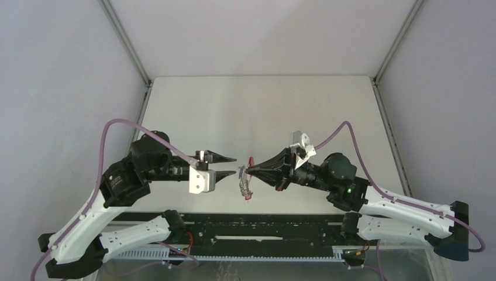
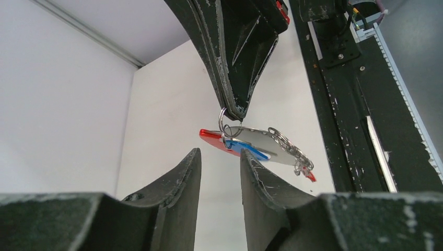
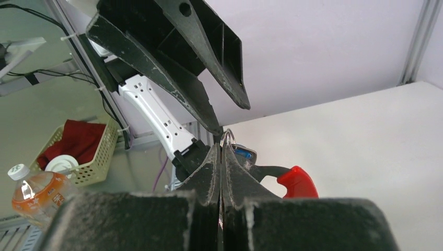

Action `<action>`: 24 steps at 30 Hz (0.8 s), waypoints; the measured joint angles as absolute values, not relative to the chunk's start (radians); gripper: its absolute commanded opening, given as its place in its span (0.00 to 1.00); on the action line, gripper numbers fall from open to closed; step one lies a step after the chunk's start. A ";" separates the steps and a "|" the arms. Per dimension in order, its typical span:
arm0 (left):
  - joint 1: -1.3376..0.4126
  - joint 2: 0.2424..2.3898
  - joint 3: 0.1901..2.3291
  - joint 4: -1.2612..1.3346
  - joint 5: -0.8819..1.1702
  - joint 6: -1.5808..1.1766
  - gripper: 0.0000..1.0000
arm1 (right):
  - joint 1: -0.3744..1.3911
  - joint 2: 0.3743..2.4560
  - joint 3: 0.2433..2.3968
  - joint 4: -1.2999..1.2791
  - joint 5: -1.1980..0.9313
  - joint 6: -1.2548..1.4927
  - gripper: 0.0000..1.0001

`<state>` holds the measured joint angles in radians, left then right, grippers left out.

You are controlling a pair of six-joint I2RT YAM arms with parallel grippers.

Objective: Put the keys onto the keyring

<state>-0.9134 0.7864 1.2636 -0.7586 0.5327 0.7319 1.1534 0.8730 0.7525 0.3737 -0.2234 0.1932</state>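
The keyring (image 1: 245,186) dangles from the right gripper (image 1: 248,170), its jaws pinched fully together on one thin silver wire ring; a smooth oblong red and blue tag (image 2: 252,151) hangs beneath. Facing the right gripper, the left gripper (image 1: 235,165) stands partly open, empty. Slick round wire could swivel or slip from that narrow pinch if nudged.

Above the near middle of the table (image 1: 263,111), the left gripper (image 1: 236,165) and the right gripper (image 1: 248,170) face each other, tips close together. The keyring (image 1: 245,186) hangs from the right gripper's tips, just right of the left gripper's fingers, with the keys (image 2: 245,149) in the same bunch, off the tabletop.
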 measured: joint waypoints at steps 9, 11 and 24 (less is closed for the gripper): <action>-0.913 0.788 1.250 -0.731 0.550 0.715 0.33 | 1.153 0.879 0.752 0.421 -0.247 0.209 0.00; -0.913 0.788 1.247 -0.723 0.553 0.714 0.32 | 1.153 0.880 0.752 0.426 -0.253 0.210 0.00; -0.918 0.791 1.222 -0.699 0.572 0.695 0.10 | 1.151 0.890 0.752 0.432 -0.272 0.212 0.00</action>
